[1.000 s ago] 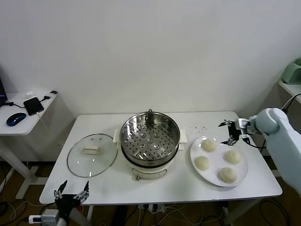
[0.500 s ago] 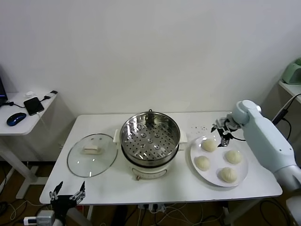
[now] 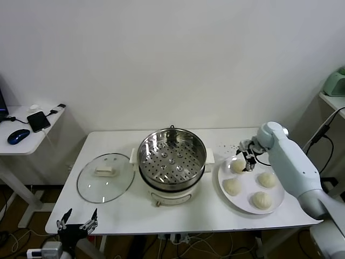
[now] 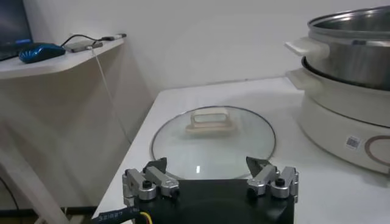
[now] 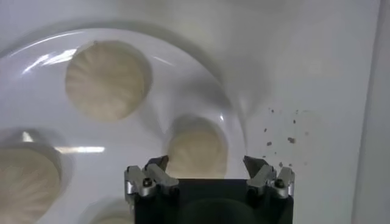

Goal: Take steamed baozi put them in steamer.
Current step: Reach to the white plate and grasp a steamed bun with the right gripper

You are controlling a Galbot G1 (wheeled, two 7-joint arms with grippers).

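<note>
Hovering over the flat white plate (image 3: 276, 204) at the right of the head view, the right gripper (image 3: 247, 155) is seen with its fingers spread wide, directly above the rear-left of the four small round cream-white dough buns (image 3: 238, 166); nothing is gripped. In the right wrist view that bun (image 5: 196, 153) lies between the open fingertips. All four buns rest on the plate, none in the round shiny stainless-steel steamer basket (image 3: 172, 156), which sits on its cream-white pot base at the centre of the white table (image 3: 215, 208). A round glass lid (image 3: 105, 177) lies at centre left. The left gripper (image 3: 78, 222) is parked at the lower left, off the table's front edge, fingers spread and empty.
</note>
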